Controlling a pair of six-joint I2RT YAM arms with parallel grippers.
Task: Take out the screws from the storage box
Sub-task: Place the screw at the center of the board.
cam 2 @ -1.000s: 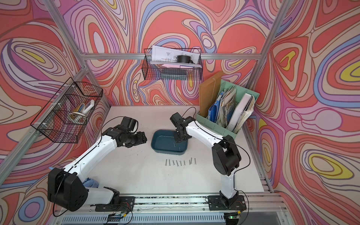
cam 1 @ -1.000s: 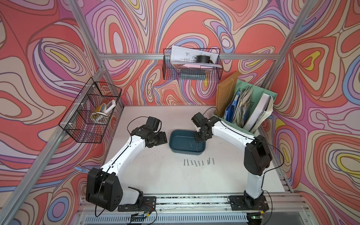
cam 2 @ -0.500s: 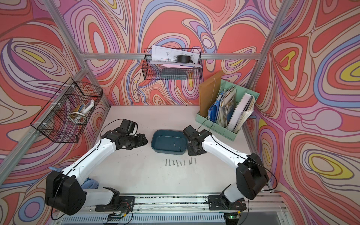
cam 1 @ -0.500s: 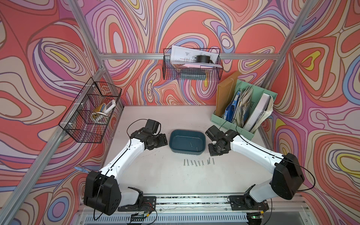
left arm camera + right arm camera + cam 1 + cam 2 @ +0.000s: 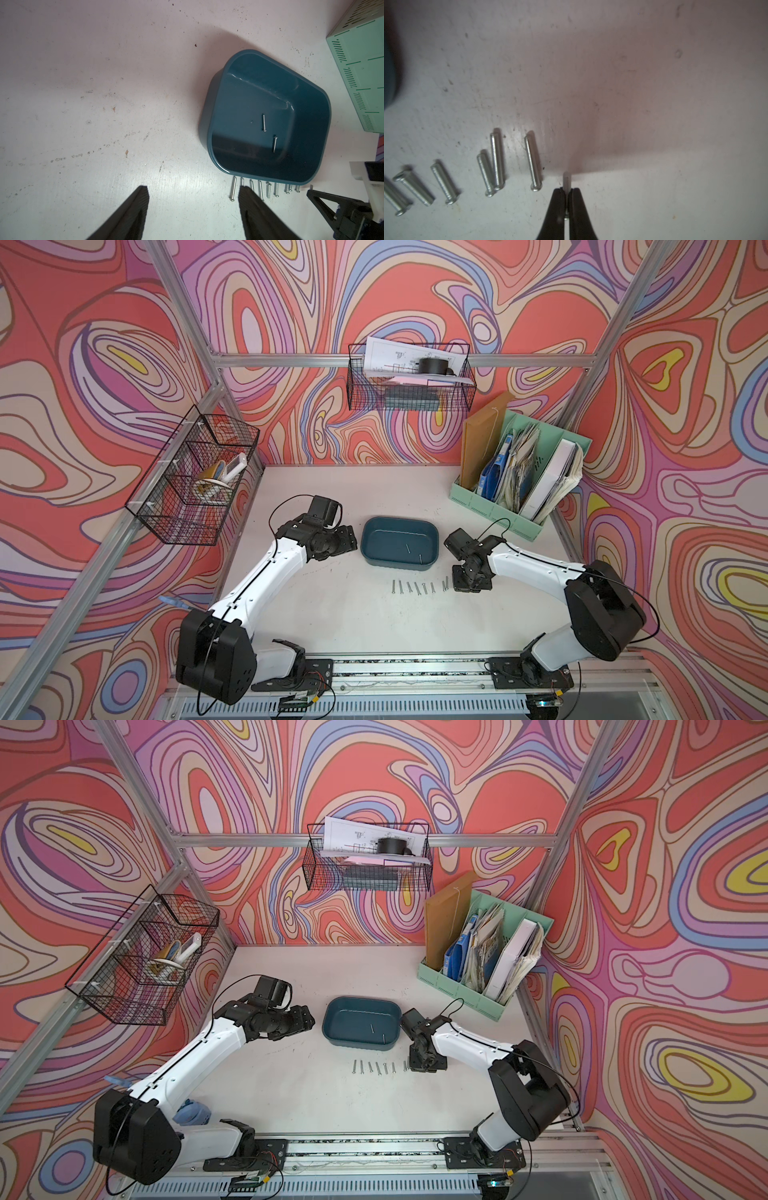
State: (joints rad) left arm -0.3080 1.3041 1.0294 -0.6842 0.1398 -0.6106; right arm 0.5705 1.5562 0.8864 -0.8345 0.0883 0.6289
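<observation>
Right wrist view: right jaws clenched on one thin screw (image 5: 566, 181), likely light, stiff, slippery, pinched along its shank beside a row (image 5: 496, 162) on the counter (image 5: 654, 104). Two screws (image 5: 264, 123) lie in the storage box (image 5: 301, 135); left jaws released.

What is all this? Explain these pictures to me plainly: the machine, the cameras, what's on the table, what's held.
Two white robot arms stand at a table. Two pictures look down from above; the other two come from cameras on the arms' wrists. The blue storage box holds two screws. A row of screws lies on the table in front of it. The right hand is shut on a screw at the row's end. The left hand is open and empty, beside the box.
</observation>
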